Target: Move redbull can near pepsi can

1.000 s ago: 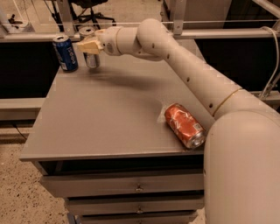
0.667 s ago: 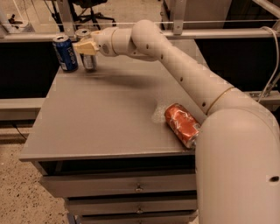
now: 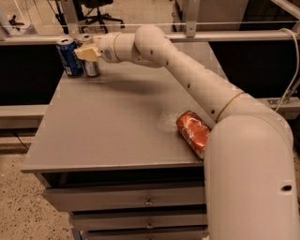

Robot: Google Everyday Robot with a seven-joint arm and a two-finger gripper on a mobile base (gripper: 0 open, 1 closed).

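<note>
The pepsi can (image 3: 70, 57), dark blue with white lettering, stands upright at the far left corner of the grey table (image 3: 112, 122). The redbull can (image 3: 90, 66), slim and silver-grey, stands upright just to its right, almost touching it. My gripper (image 3: 86, 50) is at the top of the redbull can, its cream fingers around the can's upper part and hiding it. The arm reaches in from the lower right across the table.
A dented orange-red can (image 3: 193, 131) lies on its side near the table's right edge, next to my arm. Drawers (image 3: 126, 201) sit under the tabletop. A metal rail (image 3: 197, 35) and an office chair base (image 3: 96, 14) are behind the table.
The gripper and the redbull can have moved left, ending right beside the pepsi can. The pepsi can and the orange-red can have not moved.
</note>
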